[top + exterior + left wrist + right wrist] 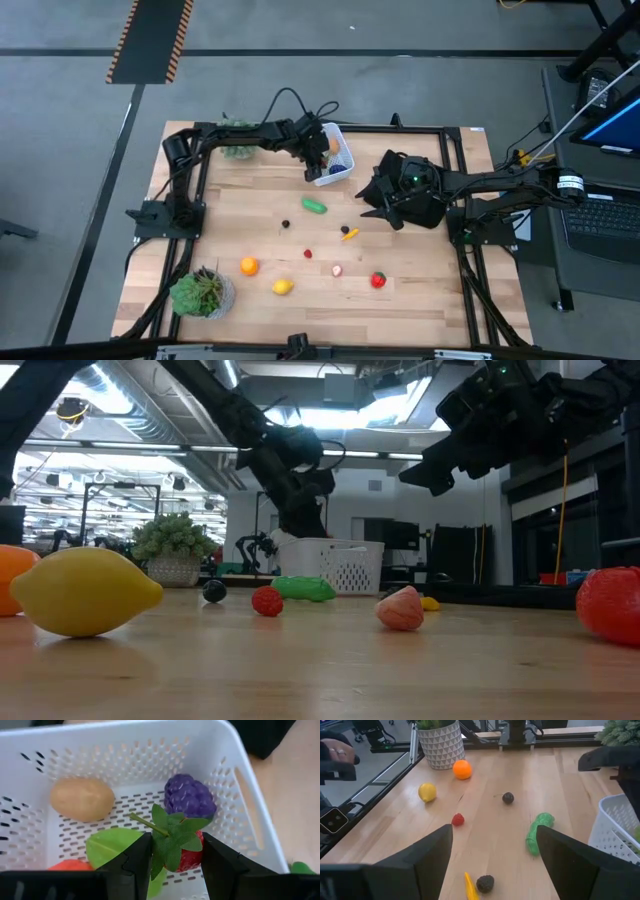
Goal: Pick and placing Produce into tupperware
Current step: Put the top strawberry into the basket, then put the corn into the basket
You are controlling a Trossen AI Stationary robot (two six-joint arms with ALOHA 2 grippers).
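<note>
Left wrist view first: my left claw (172, 862) is down inside the white tupperware (125, 750), its two dark fingers (132, 865) partly closed on a strawberry (190, 857), with the green leafy top and stem sticking up between them. Just past it sit a purple bunch of grapes (189, 796) and a tan potato (82, 799), both on the perforated floor of the tub. A green leaf (110, 845) lies by my finger, and an orange-red piece (70, 865) shows at the edge; I can't tell what that one is.

From the high view, the tupperware (340, 160) sits at the far side of the worktop (420, 300), near the middle, with my left claw (316, 158) over it.

My right claw (372, 200) hangs above the worktop, just right of the tub, fingers spread wide with nothing between them. Through its wrist view I see a green cucumber (538, 833) near the tub's wall, a dark round fruit (508, 797), a raspberry (458, 819), a lemon (427, 792), an orange (462, 769), and close beneath me a dark bumpy fruit (485, 883) beside a yellow-orange pepper (471, 887).

Low view, up close: the lemon (85, 592) big in front, a pink peach-like piece (401, 609), a red tomato (610, 604) at the right edge.

Two potted plants stand on the worktop: one (203, 293) at the near left corner, one (238, 140) at the far left.
</note>
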